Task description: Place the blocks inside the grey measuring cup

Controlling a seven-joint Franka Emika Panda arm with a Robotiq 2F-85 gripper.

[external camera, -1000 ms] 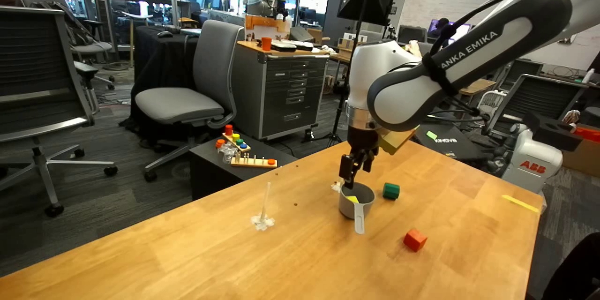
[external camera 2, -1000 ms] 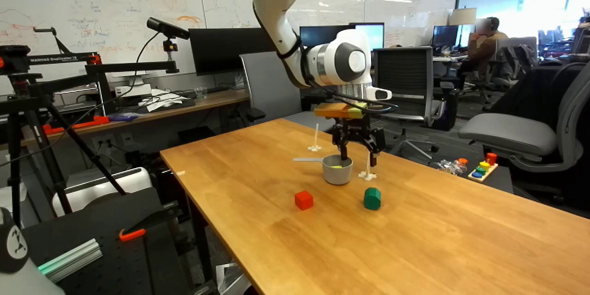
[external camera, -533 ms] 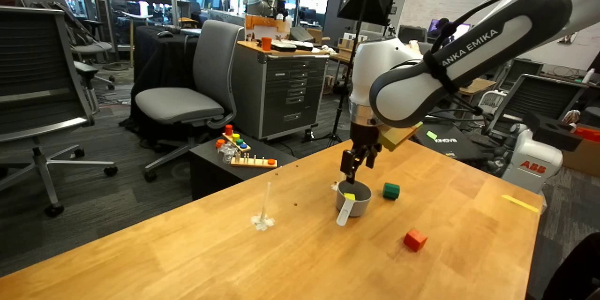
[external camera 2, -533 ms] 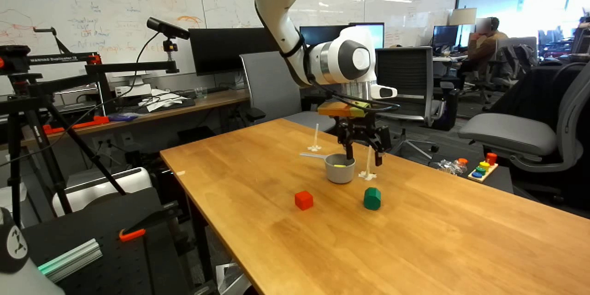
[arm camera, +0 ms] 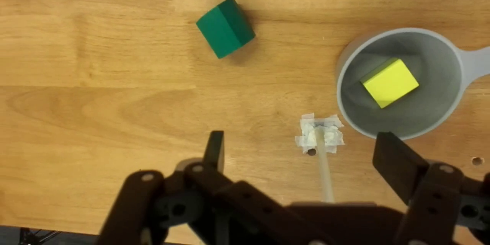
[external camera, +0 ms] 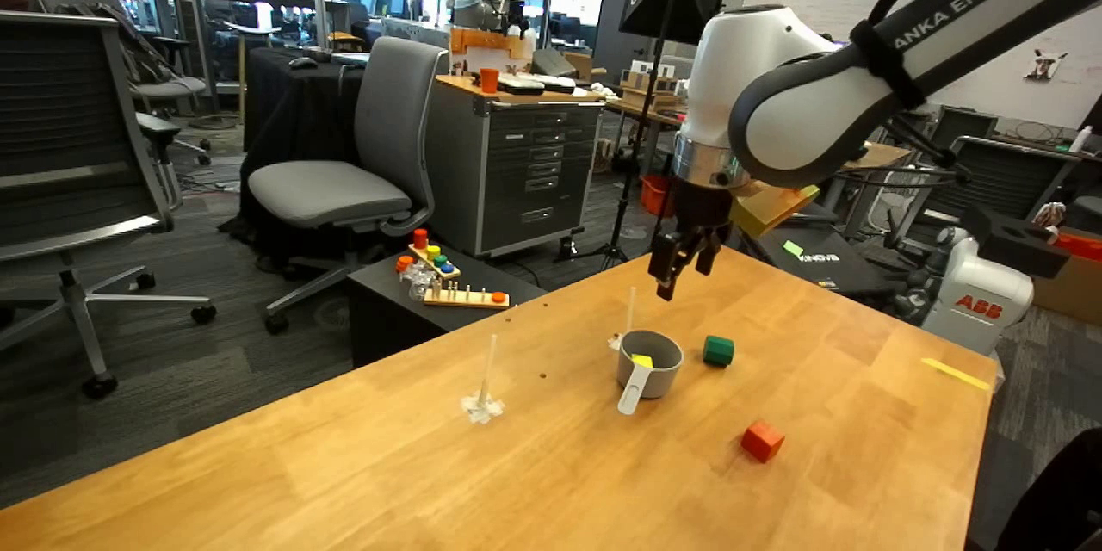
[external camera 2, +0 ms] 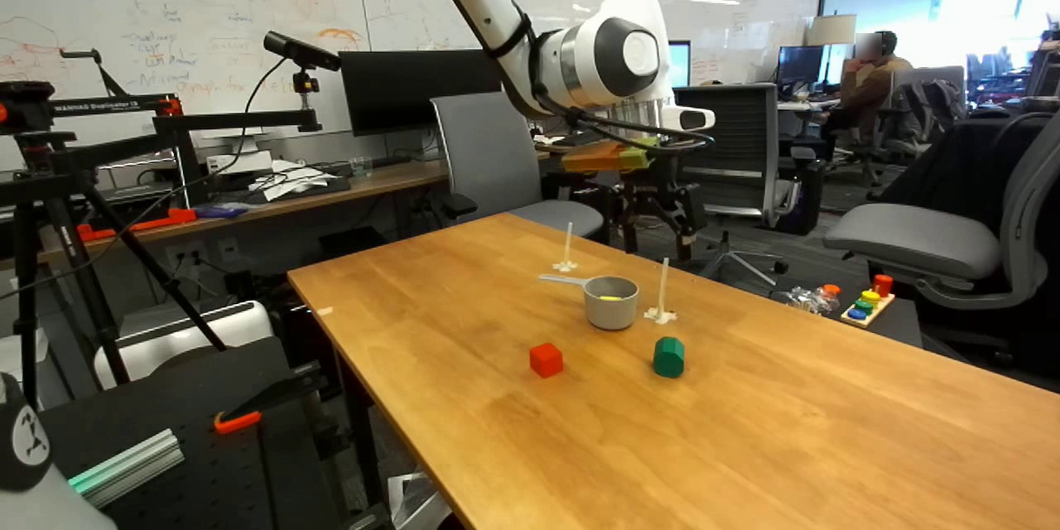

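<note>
The grey measuring cup (external camera: 663, 384) stands upright on the table in both exterior views (external camera 2: 611, 315). A yellow block (arm camera: 390, 84) lies inside it. A green block (arm camera: 226, 28) lies on the table beside the cup, also in both exterior views (external camera: 718, 351) (external camera 2: 669, 357). A red block (external camera: 763, 441) sits on the table farther off; it shows in both exterior views (external camera 2: 546, 359) and is out of the wrist view. My gripper (arm camera: 301, 139) is open and empty, raised above the table near the cup in both exterior views (external camera: 686, 281) (external camera 2: 657, 252).
Two thin pale upright rods are taped to the table; one (arm camera: 324, 168) stands close beside the cup and shows between my fingers in the wrist view. The other rod (external camera: 489, 372) stands farther along the table edge. A black stand (external camera: 465, 323) with toys is beyond the table.
My open gripper has risen up and away from the cup. Between the earlier frames the cup turned and shifted slightly, its handle swinging; since then it stays put. The blocks have not moved.
</note>
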